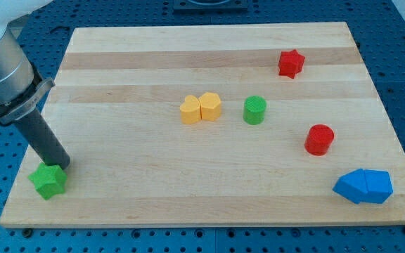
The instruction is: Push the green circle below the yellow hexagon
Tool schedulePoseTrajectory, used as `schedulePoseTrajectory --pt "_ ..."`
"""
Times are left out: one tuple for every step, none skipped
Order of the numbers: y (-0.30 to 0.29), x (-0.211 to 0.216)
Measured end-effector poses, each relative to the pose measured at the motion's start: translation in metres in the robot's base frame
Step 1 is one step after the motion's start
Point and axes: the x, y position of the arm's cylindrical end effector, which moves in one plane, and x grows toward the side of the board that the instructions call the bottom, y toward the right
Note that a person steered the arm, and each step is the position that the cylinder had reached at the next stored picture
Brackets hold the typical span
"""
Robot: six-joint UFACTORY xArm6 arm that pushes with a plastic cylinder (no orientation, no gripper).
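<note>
The green circle (254,110) stands right of the board's middle. The yellow hexagon (211,106) sits just to its left, touching a yellow heart (190,111) on its own left side. My tip (60,166) is far away at the view's bottom left, touching the upper right of a green star (49,180). The rod slants up to the left from there.
A red star (291,63) lies at the view's upper right. A red circle (320,139) sits at the right. Two blue blocks (363,186) lie together at the bottom right corner. The wooden board (202,204) ends just below the green star.
</note>
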Motion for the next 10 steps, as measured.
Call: schedulePoseTrajectory --pt "0.0 0.0" --pt "0.028 0.0" --pt "0.101 0.0" --pt "0.176 -0.012" --pt "0.246 -0.032" --pt "0.308 -0.033" --pt "0.349 -0.048" --pt "0.382 -0.074" --pt "0.387 -0.097" --pt "0.365 -0.107"
